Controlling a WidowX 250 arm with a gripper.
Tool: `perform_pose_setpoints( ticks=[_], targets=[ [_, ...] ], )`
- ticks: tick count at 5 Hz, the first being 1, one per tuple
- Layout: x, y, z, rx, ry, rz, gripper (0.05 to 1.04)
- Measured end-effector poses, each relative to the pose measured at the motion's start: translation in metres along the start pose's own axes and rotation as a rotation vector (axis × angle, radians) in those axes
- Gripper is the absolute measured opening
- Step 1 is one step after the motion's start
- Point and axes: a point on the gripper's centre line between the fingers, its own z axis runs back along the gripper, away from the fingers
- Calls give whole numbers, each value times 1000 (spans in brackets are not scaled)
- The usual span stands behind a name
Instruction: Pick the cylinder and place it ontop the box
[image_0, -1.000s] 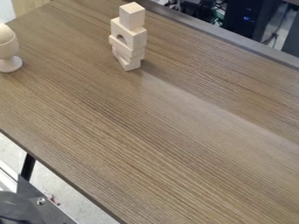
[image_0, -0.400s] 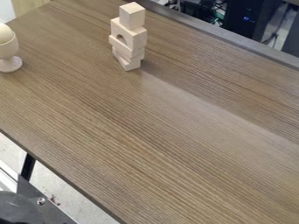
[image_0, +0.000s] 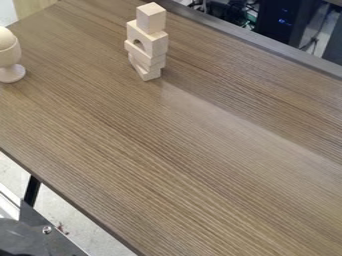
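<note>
A tower of pale wooden blocks stands upright near the table's far edge, left of the middle. Its top piece is a cube-shaped block (image_0: 151, 18). Under the cube sits a block with a round-topped opening (image_0: 154, 43), and flatter, slightly skewed pieces (image_0: 147, 62) form the lower part, down to the tabletop.
A pale egg-shaped piece on a round-footed stand (image_0: 9, 56) is at the left edge of the brown wooden table (image_0: 194, 150). Beyond the far rim are cables and dark equipment (image_0: 284, 22). A metal plate (image_0: 50, 242) lies below the near edge, lower left.
The dark round part in the lower left corner has shifted slightly. The block tower and the egg-shaped piece have stayed where they were.
</note>
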Motion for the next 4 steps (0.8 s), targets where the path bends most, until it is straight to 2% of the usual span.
perform_pose_setpoints(
  ticks=[2,4],
  targets=[
    [13,0,-5,8,2,20,488],
    [20,14,-11,34,4,52,488]
  ],
)
